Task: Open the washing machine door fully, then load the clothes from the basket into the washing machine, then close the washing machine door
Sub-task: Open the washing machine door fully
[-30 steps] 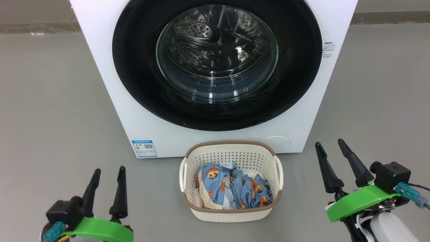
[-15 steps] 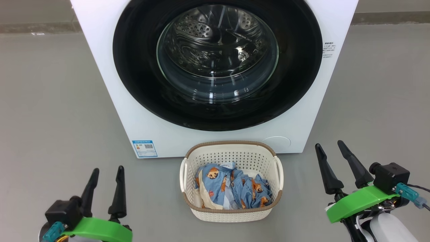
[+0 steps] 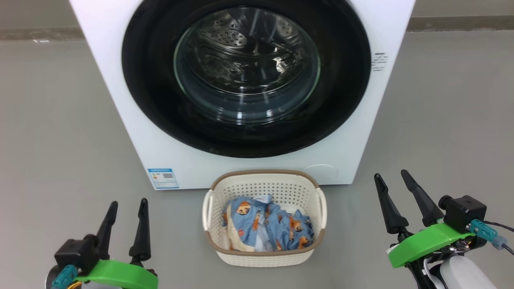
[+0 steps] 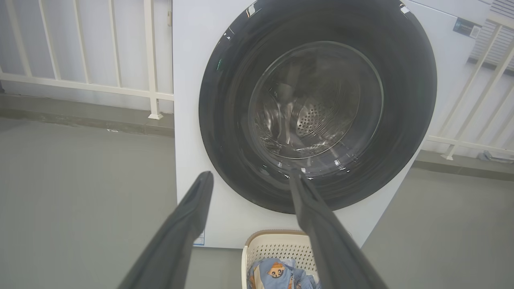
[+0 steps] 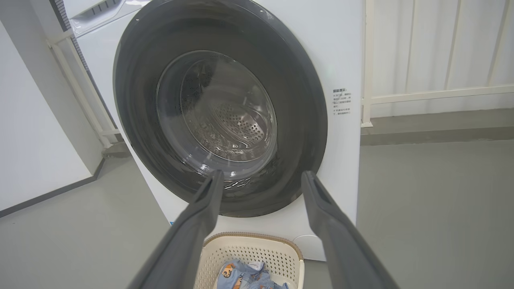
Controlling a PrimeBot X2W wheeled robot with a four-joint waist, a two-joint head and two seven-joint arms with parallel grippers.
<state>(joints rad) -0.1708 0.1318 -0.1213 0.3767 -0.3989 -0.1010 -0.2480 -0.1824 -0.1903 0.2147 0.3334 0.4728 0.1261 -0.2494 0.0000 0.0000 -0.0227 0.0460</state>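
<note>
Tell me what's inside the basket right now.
The basket holds crumpled light blue clothes printed with orange bear faces, with a cream part at the near left. They cover most of the basket's bottom, so anything beneath them can't be seen.

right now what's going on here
Nothing is being handled yet. The washer has its door shut, and the clothes lie in the basket on the floor just in front of it. The left fingers and right fingers are open and empty, low on either side of the basket, touching nothing.
</note>
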